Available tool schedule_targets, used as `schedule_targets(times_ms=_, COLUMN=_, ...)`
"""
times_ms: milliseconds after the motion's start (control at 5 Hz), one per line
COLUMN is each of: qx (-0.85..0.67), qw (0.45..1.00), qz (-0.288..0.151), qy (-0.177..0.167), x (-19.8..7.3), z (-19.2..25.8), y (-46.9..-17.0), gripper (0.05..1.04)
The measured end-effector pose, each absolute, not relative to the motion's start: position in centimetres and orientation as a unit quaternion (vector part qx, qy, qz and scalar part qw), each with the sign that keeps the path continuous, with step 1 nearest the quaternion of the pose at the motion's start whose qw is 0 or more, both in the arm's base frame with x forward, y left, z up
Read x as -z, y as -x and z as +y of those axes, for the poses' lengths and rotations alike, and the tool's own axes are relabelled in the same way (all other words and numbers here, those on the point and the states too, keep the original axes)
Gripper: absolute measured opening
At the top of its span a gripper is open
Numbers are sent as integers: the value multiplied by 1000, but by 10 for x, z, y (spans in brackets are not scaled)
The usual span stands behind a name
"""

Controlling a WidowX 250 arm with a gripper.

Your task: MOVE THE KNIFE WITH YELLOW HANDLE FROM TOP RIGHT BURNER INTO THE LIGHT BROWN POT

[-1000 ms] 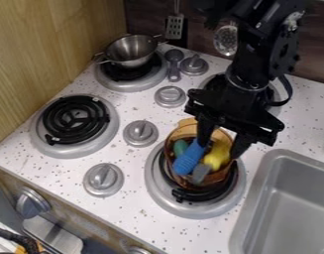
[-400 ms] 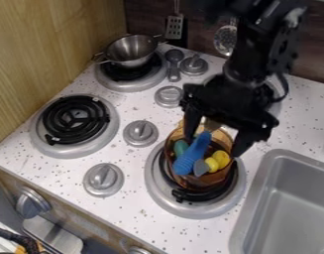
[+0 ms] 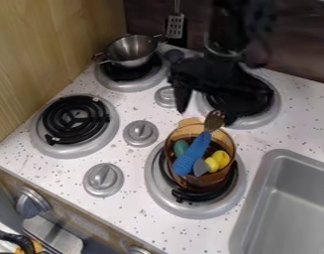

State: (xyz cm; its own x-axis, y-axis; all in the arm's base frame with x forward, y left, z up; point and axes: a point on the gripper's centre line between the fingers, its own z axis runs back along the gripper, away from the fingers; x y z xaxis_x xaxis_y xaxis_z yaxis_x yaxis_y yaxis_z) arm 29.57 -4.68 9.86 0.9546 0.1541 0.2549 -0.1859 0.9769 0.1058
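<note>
The claw (image 3: pixel 205 118) hangs over the near left part of the top right burner (image 3: pixel 273 113), spread, its two fingers standing well apart. Below it in the view, the light brown pot (image 3: pixel 202 182) stands upright on the bottom right burner (image 3: pixel 165 201). The knife (image 3: pixel 221 158) appears to be in that pot, below the claw: yellow pieces lie at the pot's right side, though its blade cannot be made out. A fork with a blue handle (image 3: pixel 190 158) leans in the same pot, its brown head rising past the rim towards the claw. A green thing (image 3: pixel 181 147) sits to the left of the blue handle, and a grey piece (image 3: pixel 200 167) lies between that handle and the yellow.

Up and to the left of the claw, a metal bowl (image 3: pixel 131 52) rests on the top left burner (image 3: pixel 128 85). Farther left and a little below the claw is the bottom left burner (image 3: pixel 104 136). The sink (image 3: pixel 297 198) is set into the speckled desk (image 3: pixel 134 213), below and to the right of the claw.
</note>
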Motion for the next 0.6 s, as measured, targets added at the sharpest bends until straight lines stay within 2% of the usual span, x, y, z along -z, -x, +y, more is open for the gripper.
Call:
schedule_targets(times_ms=400, qx=-50, qw=984, qz=-157, qy=-60, x=-106, z=-12, y=-318, gripper=1001)
schedule_targets(times_ms=600, qx=-30, qw=985, qz=-159, qy=-60, x=-105, z=-15, y=-337, gripper=1001)
